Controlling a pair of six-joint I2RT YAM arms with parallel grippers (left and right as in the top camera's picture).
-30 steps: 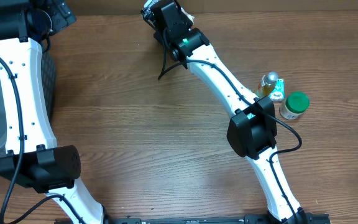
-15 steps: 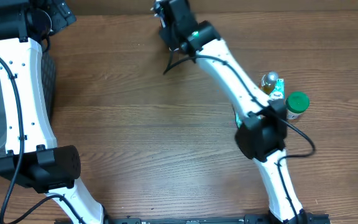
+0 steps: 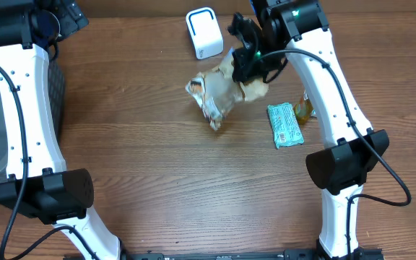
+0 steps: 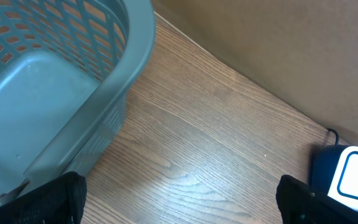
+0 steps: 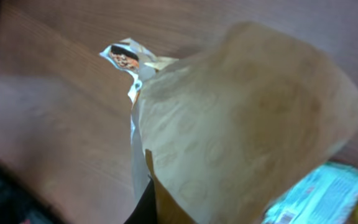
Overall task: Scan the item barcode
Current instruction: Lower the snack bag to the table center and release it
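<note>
The right fingers (image 3: 245,63) clench the tan packet (image 3: 219,92) above the counter (image 3: 157,159), its length stretching left from them, just short of the white scanner (image 3: 204,32); the left fingers (image 4: 61,199) gape, well apart

Overhead straight down on table (image 3: 143,144); left wrist oblique over basket (image 4: 36,81); right wrist tight on overhead's paper bag (image 5: 247,124)
</note>
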